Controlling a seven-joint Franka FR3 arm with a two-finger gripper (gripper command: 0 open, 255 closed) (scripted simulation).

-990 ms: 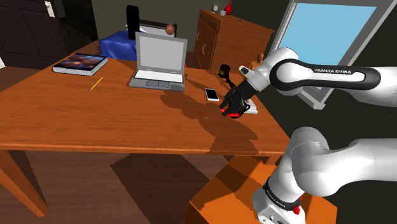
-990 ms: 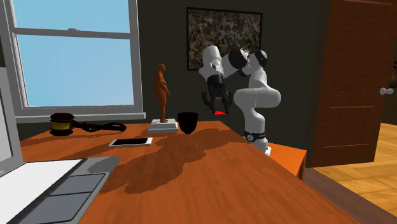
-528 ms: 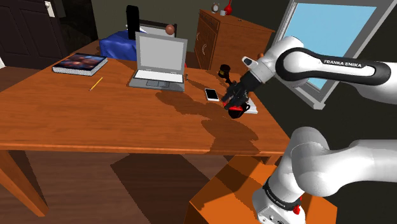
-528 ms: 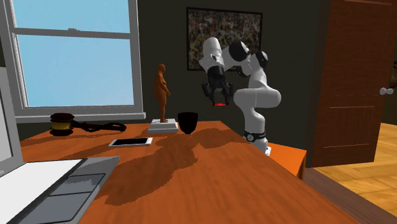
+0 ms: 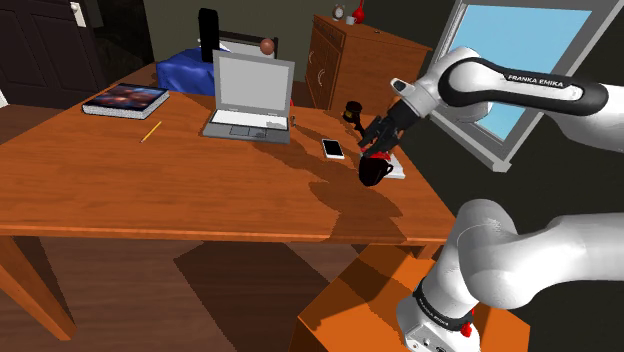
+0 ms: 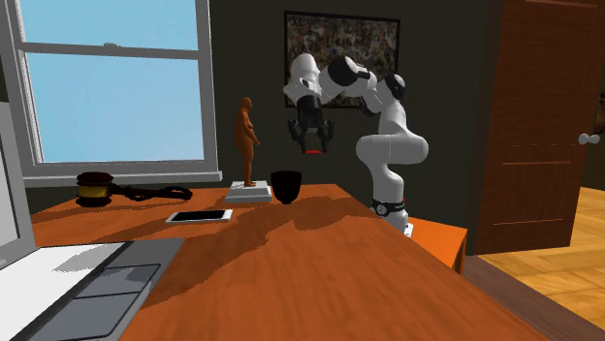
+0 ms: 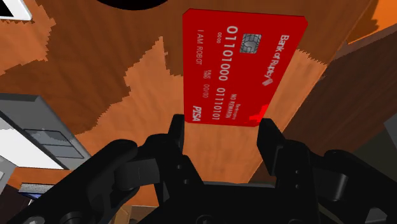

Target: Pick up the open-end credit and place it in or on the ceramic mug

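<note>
My gripper (image 7: 222,129) is shut on a red credit card (image 7: 242,63) printed with white numbers and a chip, clasping its lower edge between both fingers. In the shoulder view the gripper (image 5: 379,147) holds the card (image 5: 375,156) just above the black mug (image 5: 373,173), which stands near the table's right end. In the second exterior view the gripper (image 6: 310,139) and card (image 6: 311,150) hang in the air above and slightly right of the mug (image 6: 285,186). The mug's dark rim (image 7: 133,3) shows beyond the card in the wrist view.
A brown figurine (image 6: 248,140) on a white base stands beside the mug. A phone (image 5: 333,149), an open laptop (image 5: 247,100), a pencil (image 5: 151,131) and a book (image 5: 125,100) lie on the wooden table (image 5: 180,190). A dark gavel with a gold band sits by the window.
The arm has lifted and carried the card toward the mug: up and right in the shoulder view, left in the second exterior view. The grip stayed shut.
</note>
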